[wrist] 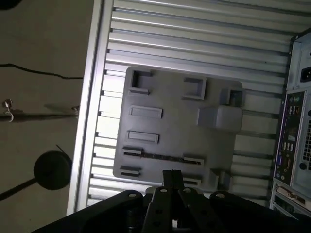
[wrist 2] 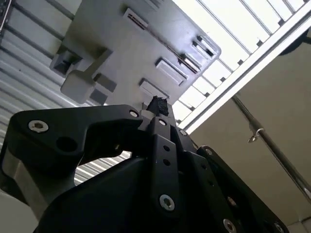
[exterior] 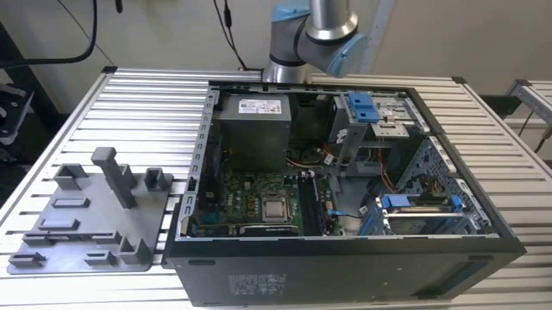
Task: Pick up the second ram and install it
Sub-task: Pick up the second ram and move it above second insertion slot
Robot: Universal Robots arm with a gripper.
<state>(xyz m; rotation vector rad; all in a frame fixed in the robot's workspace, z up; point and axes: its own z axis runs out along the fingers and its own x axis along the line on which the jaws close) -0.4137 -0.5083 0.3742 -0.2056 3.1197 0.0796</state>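
Note:
The second ram [wrist: 160, 157] shows as a thin dark strip seen edge-on, standing between two slotted holders of the grey fixture tray [wrist: 175, 126] in the first wrist view. My gripper [wrist: 171, 177] hangs high above the tray, over the tray edge closest to that strip, with its black fingers pressed together and nothing between them. Its tip [wrist 2: 158, 104] also points at the tray [wrist 2: 121, 53] in the second wrist view. In the exterior view the tray [exterior: 86, 239] lies to the left of the open computer case [exterior: 345, 265].
Inside the case lie the motherboard [exterior: 258, 206], with a dark stick [exterior: 309, 205] seated beside the processor, the grey power-supply box [exterior: 252, 129] and blue-tabbed drive bays [exterior: 414, 206]. A tall grey post rises from the tray. The ribbed metal table [exterior: 147, 110] ends just beyond the tray.

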